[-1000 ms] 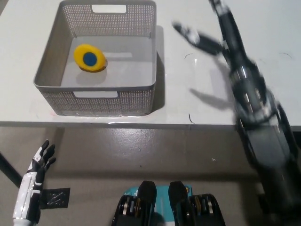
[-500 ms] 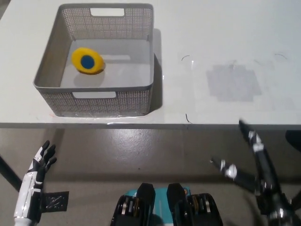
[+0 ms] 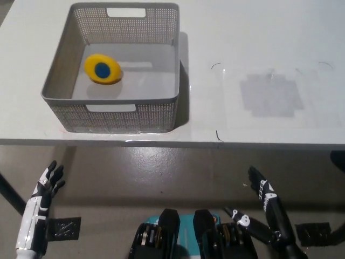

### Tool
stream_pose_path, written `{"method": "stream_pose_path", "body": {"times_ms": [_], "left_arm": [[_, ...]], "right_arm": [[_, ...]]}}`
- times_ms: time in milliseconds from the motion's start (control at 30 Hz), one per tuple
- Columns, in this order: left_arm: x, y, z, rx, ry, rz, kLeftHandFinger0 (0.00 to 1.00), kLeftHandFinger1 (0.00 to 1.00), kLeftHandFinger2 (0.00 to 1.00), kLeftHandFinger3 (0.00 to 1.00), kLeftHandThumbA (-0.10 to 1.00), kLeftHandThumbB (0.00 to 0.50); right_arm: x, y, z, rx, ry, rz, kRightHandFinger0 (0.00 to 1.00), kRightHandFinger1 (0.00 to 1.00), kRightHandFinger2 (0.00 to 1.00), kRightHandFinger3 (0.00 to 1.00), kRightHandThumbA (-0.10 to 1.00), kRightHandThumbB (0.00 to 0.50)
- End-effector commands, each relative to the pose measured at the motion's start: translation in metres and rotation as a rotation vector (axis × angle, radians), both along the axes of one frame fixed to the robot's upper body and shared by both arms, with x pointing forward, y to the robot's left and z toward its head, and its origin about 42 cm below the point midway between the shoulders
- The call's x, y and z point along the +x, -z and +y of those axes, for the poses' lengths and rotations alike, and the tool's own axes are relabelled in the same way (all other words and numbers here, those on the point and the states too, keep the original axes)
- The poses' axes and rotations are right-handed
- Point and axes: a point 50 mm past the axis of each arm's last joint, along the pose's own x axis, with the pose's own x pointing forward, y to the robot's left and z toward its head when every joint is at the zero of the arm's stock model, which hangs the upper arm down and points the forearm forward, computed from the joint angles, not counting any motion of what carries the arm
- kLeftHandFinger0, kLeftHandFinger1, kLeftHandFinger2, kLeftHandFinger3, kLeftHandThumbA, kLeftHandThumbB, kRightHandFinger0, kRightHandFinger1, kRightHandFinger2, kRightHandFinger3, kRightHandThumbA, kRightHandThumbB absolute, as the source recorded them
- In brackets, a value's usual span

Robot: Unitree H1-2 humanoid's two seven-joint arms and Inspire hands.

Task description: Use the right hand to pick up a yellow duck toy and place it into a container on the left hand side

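Duck (image 3: 102, 69) lies inside the basket (image 3: 110, 108) on the table (image 3: 259, 43), left of centre, so placing looks done. Its long axis runs roughly left-right, blue spot up. Right hand (image 3: 267, 213) hangs below the table edge, fingers spread, empty; left hand (image 3: 46, 186) rests low, fingers spread.
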Motion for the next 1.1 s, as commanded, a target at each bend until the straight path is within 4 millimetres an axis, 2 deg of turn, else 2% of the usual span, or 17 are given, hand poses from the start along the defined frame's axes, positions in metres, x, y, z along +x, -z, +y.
{"method": "stream_pose_path", "body": {"times_ms": [0,33,67,167,300,467,567,667,933,1067], "left_arm": [[0.004,-0.009,0.003,0.003,0.033,-0.034,1.00,1.00,1.00,1.00,1.00,0.008],[0.003,-0.009,0.002,0.002,0.036,-0.027,1.00,1.00,1.00,1.00,1.00,0.000],[0.002,-0.009,0.002,0.004,0.040,-0.023,1.00,1.00,1.00,1.00,1.00,0.019],[0.000,-0.009,0.002,0.024,0.042,-0.017,1.00,1.00,1.00,1.00,1.00,0.034],[-0.002,-0.006,0.004,0.020,0.056,-0.016,1.00,1.00,1.00,1.00,1.00,0.011],[0.003,-0.008,0.002,0.040,0.103,-0.022,1.00,1.00,1.00,1.00,1.00,0.010],[0.003,-0.009,-0.002,0.035,0.118,-0.026,1.00,1.00,1.00,1.00,1.00,0.000],[0.004,-0.008,-0.009,0.052,0.122,-0.028,1.00,1.00,1.00,1.00,1.00,0.032],[0.008,-0.003,-0.026,0.056,0.151,-0.002,1.00,1.00,1.00,1.00,1.00,0.054],[0.013,0.000,-0.033,0.068,0.164,-0.016,1.00,1.00,1.00,1.00,1.00,0.048]], "right_arm": [[0.011,-0.020,0.002,0.115,-0.020,-0.166,1.00,1.00,1.00,1.00,1.00,0.305],[0.010,-0.019,0.001,0.123,-0.023,-0.164,1.00,1.00,1.00,1.00,1.00,0.303],[0.010,-0.018,0.001,0.125,-0.018,-0.164,1.00,1.00,1.00,1.00,1.00,0.300],[0.009,-0.018,0.001,0.130,-0.015,-0.165,1.00,1.00,1.00,1.00,1.00,0.302],[0.009,-0.017,0.002,0.125,-0.018,-0.173,1.00,1.00,1.00,1.00,1.00,0.298],[0.010,-0.022,0.002,0.120,-0.018,-0.195,1.00,1.00,1.00,1.00,1.00,0.291],[0.009,-0.023,0.003,0.121,-0.018,-0.199,1.00,1.00,1.00,1.00,1.00,0.286],[0.010,-0.025,0.003,0.117,-0.026,-0.210,1.00,1.00,1.00,1.00,1.00,0.286],[0.011,-0.026,0.004,0.097,-0.034,-0.221,1.00,1.00,1.00,1.00,1.00,0.294],[0.014,-0.028,0.005,0.093,-0.040,-0.229,1.00,1.00,1.00,1.00,1.00,0.294]]}}
